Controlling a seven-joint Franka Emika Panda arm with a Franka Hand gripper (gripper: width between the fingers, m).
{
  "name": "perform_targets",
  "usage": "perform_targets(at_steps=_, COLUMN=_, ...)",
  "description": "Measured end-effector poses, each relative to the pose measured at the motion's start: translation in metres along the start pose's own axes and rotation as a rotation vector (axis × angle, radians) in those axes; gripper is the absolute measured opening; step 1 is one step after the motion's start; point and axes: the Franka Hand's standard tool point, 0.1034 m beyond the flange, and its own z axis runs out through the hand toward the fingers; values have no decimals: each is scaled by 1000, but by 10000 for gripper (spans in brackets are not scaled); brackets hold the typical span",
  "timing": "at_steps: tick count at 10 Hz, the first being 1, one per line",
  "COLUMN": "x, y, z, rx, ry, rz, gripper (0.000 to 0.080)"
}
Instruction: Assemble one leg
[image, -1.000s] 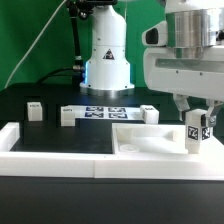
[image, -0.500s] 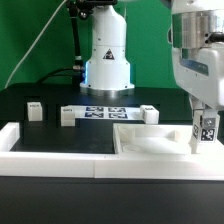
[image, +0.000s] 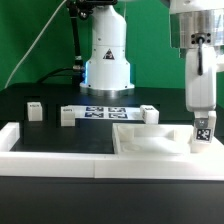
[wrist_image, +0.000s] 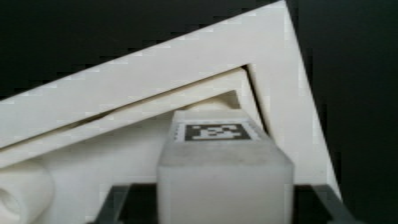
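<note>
Spanning the front of the exterior view, the long white border rail (image: 60, 146) lies across the black table (image: 50, 125), and behind it the robot base (image: 107, 60) stands before a green wall. At the exterior view's right the large flat white panel (image: 150, 138) rests against this rail. The marker board (image: 105, 112) lies flat in the middle of the table, in front of the base. Three loose white posts stand near it: one (image: 33, 110) well apart at the exterior view's left, one (image: 67, 115) at the board's left end, and one (image: 150, 113) just behind the panel. None of them is close to the arm.

The gripper (image: 203, 118) hangs over the right end of the panel and holds the leg (image: 203, 131) upright, with its tag facing the camera. The lower end of the leg is at the panel's surface; I cannot tell whether it touches.

Only the exterior view shows the base and the spare posts. Only the wrist view shows the leg (wrist_image: 221, 165) from above, with a tag on its side face, and under it the panel's corner (wrist_image: 214, 70) with its raised edge. It also shows the two dark fingers (wrist_image: 121, 200) pressed on both sides of the leg, so the gripper (wrist_image: 221, 200) is closed only as far as the leg's width and grasps it firmly.
</note>
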Motion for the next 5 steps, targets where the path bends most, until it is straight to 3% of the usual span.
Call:
perform_targets(at_steps=1, x=-1, y=1, z=0, rx=-1, ry=0, rz=12, gripper=292)
perform_targets(at_steps=3, x=-1, y=1, z=1, rx=-1, ry=0, rz=-2, gripper=581)
perform_targets(at_steps=5, x=-1, y=1, z=1, rx=-1, ry=0, rz=-53, gripper=628)
